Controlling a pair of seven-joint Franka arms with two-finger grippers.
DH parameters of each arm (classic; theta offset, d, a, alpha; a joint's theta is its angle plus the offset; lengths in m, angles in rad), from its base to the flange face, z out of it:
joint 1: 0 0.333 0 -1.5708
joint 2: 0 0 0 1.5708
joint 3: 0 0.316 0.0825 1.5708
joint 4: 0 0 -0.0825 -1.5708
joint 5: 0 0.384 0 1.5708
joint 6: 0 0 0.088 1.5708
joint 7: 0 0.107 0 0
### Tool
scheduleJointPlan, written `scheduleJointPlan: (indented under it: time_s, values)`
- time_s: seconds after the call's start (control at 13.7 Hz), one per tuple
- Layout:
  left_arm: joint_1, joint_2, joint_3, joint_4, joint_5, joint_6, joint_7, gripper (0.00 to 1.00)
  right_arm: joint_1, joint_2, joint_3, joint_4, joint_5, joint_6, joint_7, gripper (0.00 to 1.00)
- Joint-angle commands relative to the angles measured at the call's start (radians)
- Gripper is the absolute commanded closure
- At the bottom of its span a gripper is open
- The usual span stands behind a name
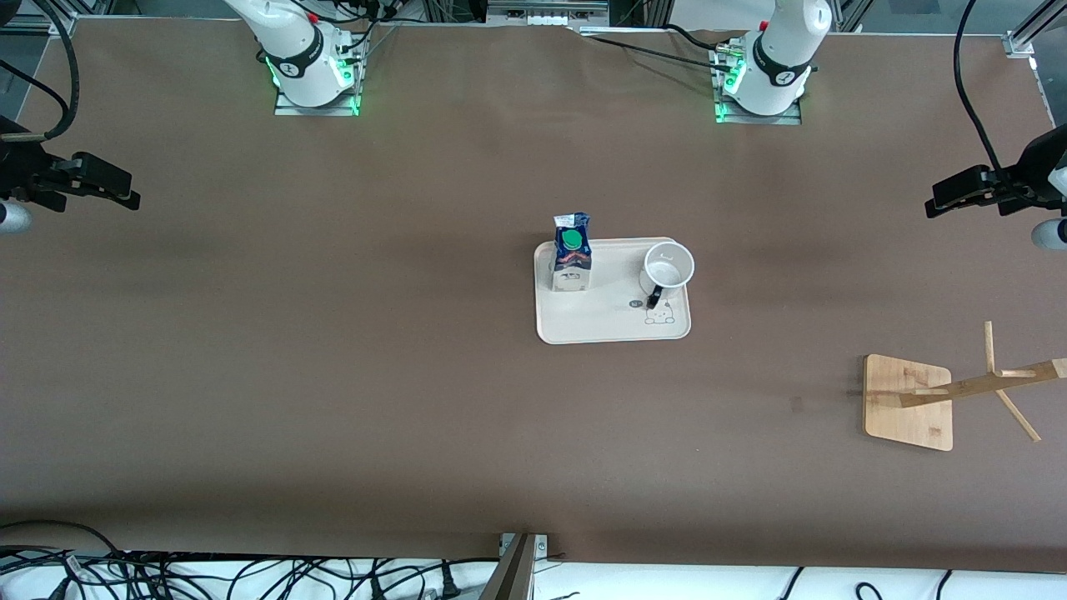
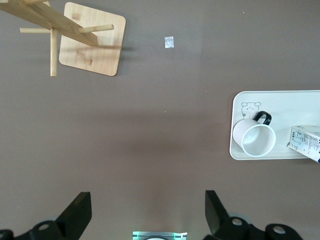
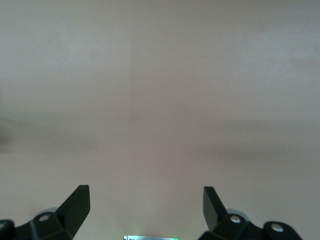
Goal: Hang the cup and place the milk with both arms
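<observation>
Front view: left gripper point(image 1: 938, 204) and right gripper point(image 1: 129, 196) hang spread wide and empty over the surface's point(image 1: 333, 350) ends, both arms waiting; cup point(image 1: 668, 268) and milk point(image 1: 572, 252) stand on the tray point(image 1: 608, 325) mid-surface.

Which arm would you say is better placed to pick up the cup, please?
Probably the left. The cup stands at the tray's end toward the left arm, as does the wooden rack. The open left pincer is empty.
</observation>
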Motion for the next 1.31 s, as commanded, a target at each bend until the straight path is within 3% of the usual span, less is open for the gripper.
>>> scheduleJointPlan:
  time_s: [0.0,0.22,0.51,1.24]
  values:
    - [0.004,0.005,0.002,0.019,-0.012,-0.018,0.019,0.0,-0.004,-0.022,0.008,0.015,-0.004,-0.059,0.009,0.0]
    - [0.006,0.007,0.003,0.019,-0.013,-0.017,0.012,0.0,0.005,-0.062,0.028,-0.043,-0.007,-0.032,0.181,0.0]
    - [0.001,0.014,0.002,0.018,-0.006,-0.015,0.017,0.0,0.004,-0.053,0.024,-0.037,-0.002,-0.028,0.078,0.0]
    - [-0.02,0.025,-0.033,0.0,0.023,-0.046,0.008,0.0,-0.005,-0.039,0.018,-0.033,-0.001,-0.042,0.07,0.0]
